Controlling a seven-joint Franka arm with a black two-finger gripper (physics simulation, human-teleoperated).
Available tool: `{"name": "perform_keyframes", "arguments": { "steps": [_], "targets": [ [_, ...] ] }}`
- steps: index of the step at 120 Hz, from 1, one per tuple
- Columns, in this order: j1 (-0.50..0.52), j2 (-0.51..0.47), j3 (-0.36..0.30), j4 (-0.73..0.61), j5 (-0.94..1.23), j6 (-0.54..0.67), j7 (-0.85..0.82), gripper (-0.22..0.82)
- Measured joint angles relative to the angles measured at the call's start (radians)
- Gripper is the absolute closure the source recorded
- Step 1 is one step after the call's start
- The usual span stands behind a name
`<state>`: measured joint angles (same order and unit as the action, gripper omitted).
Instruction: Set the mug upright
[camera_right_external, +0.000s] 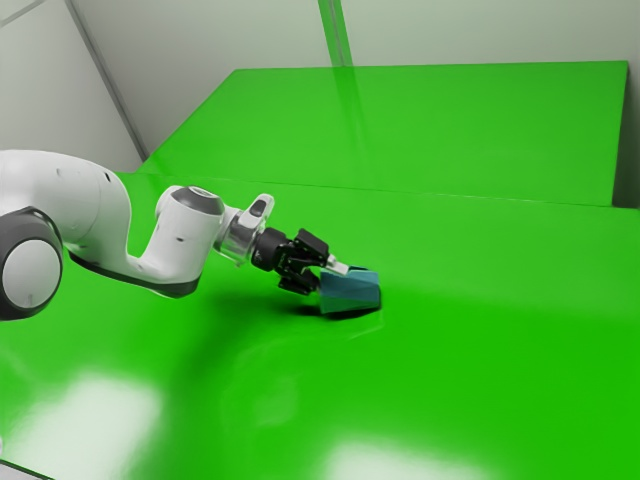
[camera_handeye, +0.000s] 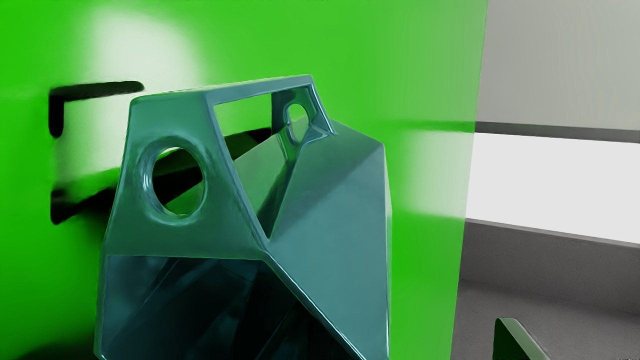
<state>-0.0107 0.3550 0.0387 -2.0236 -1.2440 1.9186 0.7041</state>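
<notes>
Blue-green mug (camera_right_external: 351, 293) on its side near widely parted fingers (camera_right_external: 337, 266)

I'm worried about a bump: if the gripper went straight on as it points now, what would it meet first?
Most likely the blue mug, directly ahead of the gripper, though any gap between them is hard to judge.

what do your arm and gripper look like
My arm is smooth, rounded and white, with dark grey trim at the joints and a round white cap ringed in dark grey. A silvery collar sits near the wrist. My two-finger gripper is black and angular, with a pale fingertip.
</notes>
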Motion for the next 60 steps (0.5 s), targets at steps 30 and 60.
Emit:
{"name": "perform_keyframes", "arguments": {
  "steps": [30,60],
  "targets": [
    [0.002,0.0,0.0,0.001,-0.002,0.0,0.024,0.69],
    [0.001,-0.025,0.0,-0.002,0.001,-0.006,0.04,0.76]
  ]
}}
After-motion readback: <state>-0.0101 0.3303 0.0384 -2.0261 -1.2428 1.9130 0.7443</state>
